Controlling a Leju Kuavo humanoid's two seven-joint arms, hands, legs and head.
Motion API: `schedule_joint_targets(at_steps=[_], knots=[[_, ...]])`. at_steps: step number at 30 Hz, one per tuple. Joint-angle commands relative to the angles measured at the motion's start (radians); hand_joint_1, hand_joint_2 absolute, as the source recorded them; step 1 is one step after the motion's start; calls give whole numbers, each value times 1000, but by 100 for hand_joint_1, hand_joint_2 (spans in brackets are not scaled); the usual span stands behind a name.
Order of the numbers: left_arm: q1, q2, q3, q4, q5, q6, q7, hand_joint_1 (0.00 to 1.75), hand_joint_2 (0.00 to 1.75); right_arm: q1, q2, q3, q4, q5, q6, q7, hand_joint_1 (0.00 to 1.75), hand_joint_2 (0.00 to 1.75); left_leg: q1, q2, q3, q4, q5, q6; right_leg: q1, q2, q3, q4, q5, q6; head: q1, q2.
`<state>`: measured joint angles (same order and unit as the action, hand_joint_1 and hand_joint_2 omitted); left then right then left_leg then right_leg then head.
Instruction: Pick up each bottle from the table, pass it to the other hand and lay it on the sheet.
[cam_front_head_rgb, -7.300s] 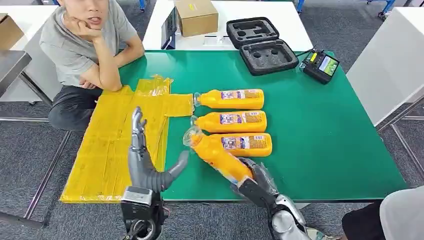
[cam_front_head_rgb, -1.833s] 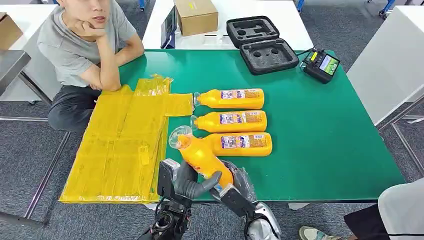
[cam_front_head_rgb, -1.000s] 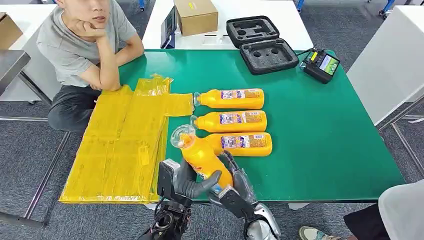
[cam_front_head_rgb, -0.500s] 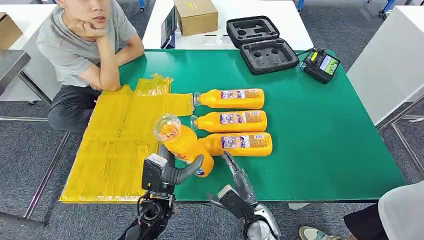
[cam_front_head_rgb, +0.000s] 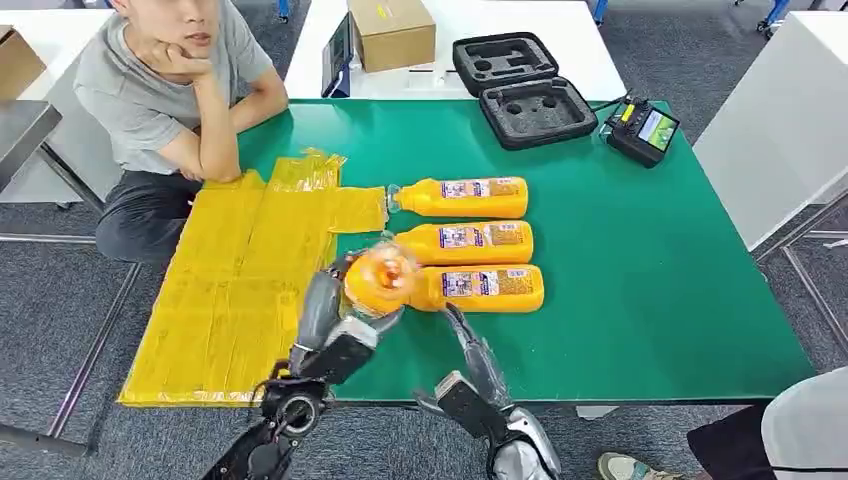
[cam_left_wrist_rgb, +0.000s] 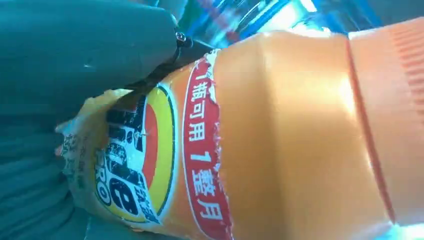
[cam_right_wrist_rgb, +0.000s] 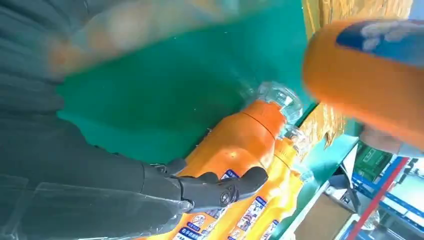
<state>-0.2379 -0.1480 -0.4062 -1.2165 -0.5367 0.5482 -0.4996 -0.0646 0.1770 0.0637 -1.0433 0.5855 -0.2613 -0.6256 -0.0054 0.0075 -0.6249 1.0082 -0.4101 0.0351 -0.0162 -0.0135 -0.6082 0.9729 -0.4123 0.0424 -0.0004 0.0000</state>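
My left hand (cam_front_head_rgb: 330, 325) grips an orange bottle (cam_front_head_rgb: 380, 280) with a clear cap, raised above the table's near edge with its cap turned toward my head camera. In the left wrist view the bottle's orange body and red-and-yellow label (cam_left_wrist_rgb: 280, 145) lie against my grey thumb (cam_left_wrist_rgb: 90, 45). My right hand (cam_front_head_rgb: 478, 365) is open just to the right, fingers spread, holding nothing. Three more orange bottles (cam_front_head_rgb: 462, 197) (cam_front_head_rgb: 465, 242) (cam_front_head_rgb: 485, 288) lie in a row on the green table (cam_front_head_rgb: 640, 280). The yellow sheet (cam_front_head_rgb: 240, 290) covers the table's left part.
A person sits at the far left, an elbow (cam_front_head_rgb: 215, 165) resting on the table by the sheet. A black foam case (cam_front_head_rgb: 523, 88) and a small meter (cam_front_head_rgb: 642, 130) lie at the back. A cardboard box (cam_front_head_rgb: 392, 32) stands on the white table behind.
The bottle went from my right hand into my left. My right hand let go and spread open. My left hand has since lifted and turned the bottle, its cap now facing the camera.
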Motion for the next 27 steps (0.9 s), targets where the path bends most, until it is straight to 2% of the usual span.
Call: schedule_joint_targets(at_steps=[1, 3, 14, 19, 23, 27], knots=[[-63, 188, 108, -60, -394, -58, 163, 175, 175, -27, -7, 13, 59, -38, 19, -15, 0, 175, 2, 3, 5, 0, -3, -3, 2, 5, 4, -1, -1, -3, 0, 0], [-56, 207, 127, -83, -416, -59, 172, 175, 175, -30, -6, 15, 62, -41, 22, -15, 0, 175, 2, 2, 3, 0, -1, -2, 2, 3, 2, 0, -1, -2, 0, 0], [-52, 203, 121, -82, -424, -58, 173, 175, 175, -32, -7, 15, 63, -42, 22, -15, 0, 175, 1, 1, 2, 0, -1, -2, 1, 1, 2, 0, -1, -2, 0, 0], [-92, 297, 124, -80, -492, -66, 218, 175, 175, -44, -4, 8, 85, -49, 37, -20, 0, 175, 2, 1, 2, 0, -1, -2, 2, 2, 2, 0, -1, -2, 0, 0], [-88, 318, 157, -130, -581, -65, 268, 175, 175, -65, 1, 9, 116, -52, 46, -34, 0, 175, 3, 2, 4, 1, -2, -3, 3, 3, 3, 0, -2, -3, 0, 0], [-77, 329, 169, -146, -731, -146, 341, 175, 175, -70, 6, 6, 121, -53, 53, -40, 0, 175, 4, 2, 3, 0, -1, -2, 4, 2, 2, 0, -1, -2, 0, 0]])
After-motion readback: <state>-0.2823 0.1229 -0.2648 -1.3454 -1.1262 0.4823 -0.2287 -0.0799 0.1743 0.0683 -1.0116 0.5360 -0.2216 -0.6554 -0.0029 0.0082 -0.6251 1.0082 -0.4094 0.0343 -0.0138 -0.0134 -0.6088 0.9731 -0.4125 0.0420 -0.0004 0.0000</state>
